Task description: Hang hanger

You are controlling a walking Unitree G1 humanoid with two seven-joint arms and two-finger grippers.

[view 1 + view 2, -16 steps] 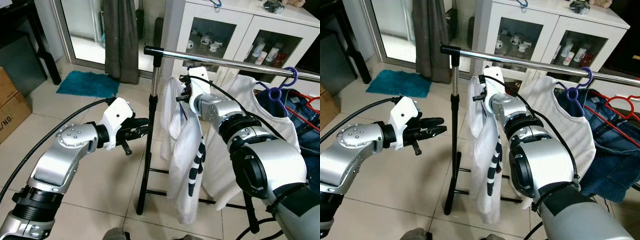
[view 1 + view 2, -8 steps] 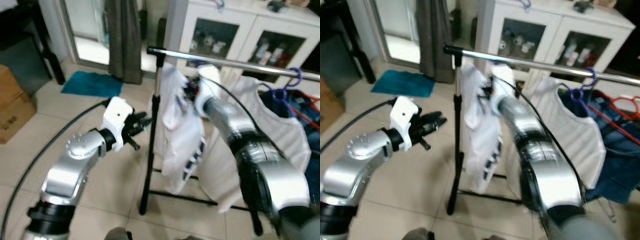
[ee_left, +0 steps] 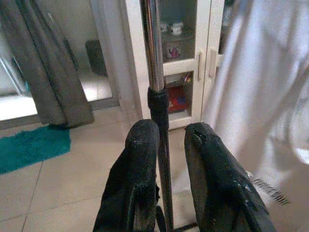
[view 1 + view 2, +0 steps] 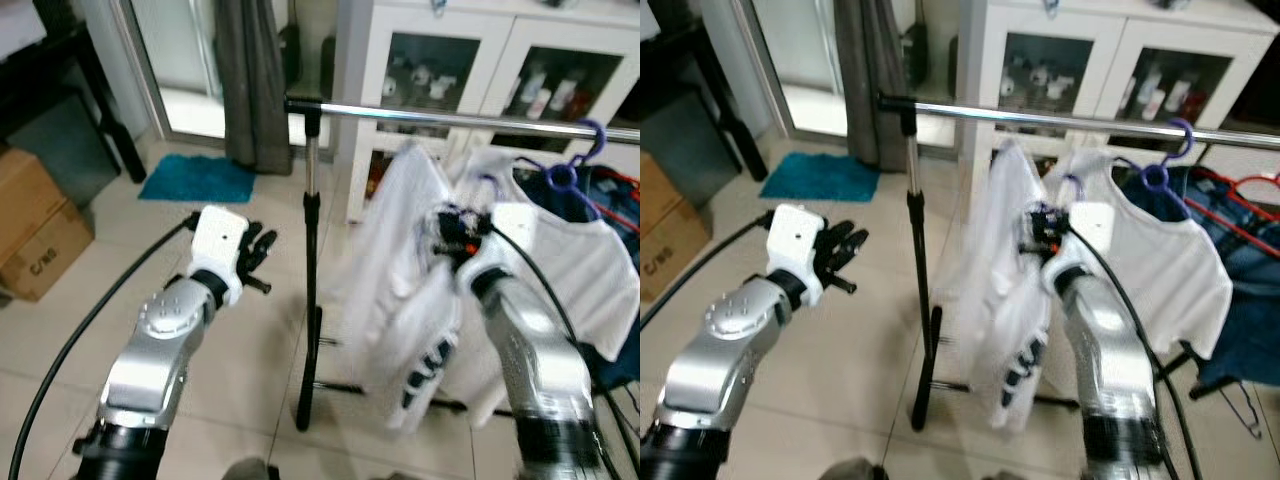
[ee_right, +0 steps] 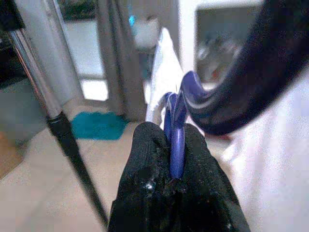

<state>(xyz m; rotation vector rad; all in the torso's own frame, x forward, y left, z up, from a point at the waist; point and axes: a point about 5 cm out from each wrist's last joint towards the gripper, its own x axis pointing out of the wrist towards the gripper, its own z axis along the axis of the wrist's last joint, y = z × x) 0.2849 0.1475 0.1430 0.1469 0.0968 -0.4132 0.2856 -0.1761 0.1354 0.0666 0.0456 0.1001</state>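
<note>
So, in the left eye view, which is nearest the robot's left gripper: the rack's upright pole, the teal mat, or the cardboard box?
From the left gripper:
1. Upright pole, just to its right.
2. Teal mat, on the floor beyond it.
3. Cardboard box, far to its left.

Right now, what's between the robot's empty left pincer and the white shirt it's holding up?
The rack's upright pole stands between the left pincer and the white shirt. The eye views show it, and the left wrist view looks straight at it.
</note>
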